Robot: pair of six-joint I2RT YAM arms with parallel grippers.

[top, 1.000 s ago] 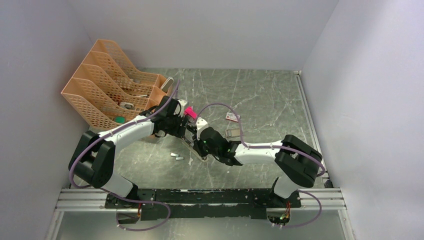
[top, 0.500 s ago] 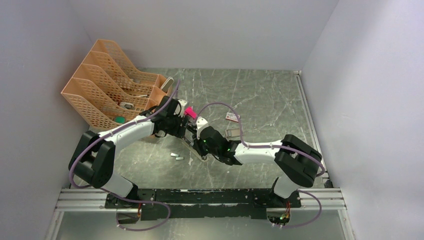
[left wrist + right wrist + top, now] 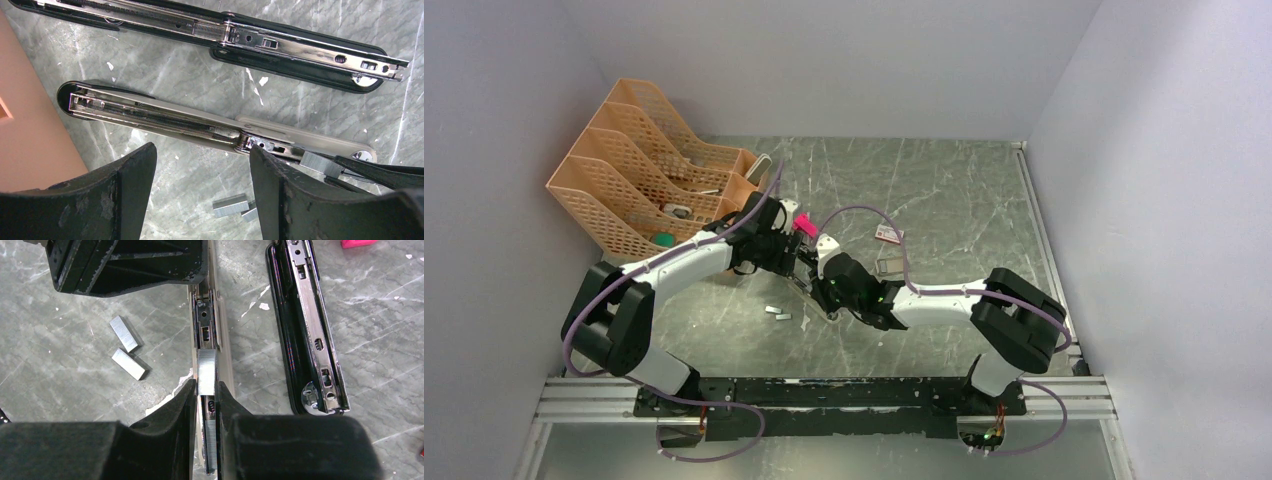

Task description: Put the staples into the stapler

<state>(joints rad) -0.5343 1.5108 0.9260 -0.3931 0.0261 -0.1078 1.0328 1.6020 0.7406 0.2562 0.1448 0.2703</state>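
Two end effectors meet over the stapler [image 3: 205,325], which lies opened flat on the counter [image 3: 60,365]. The right end effector [image 3: 206,390] is narrowed on a strip of staples [image 3: 206,371], held lengthwise over the stapler's rail; contact cannot be told. The left end effector [image 3: 201,150] gapes wide and empty above the stapler's other half. Two loose strips [image 3: 123,333] lie just beside it. A second stapler [image 3: 310,340] lies open nearby.

left gripper [image 3: 202,180] over stapler [image 3: 165,120], 2 staples [image 3: 230,205] beside
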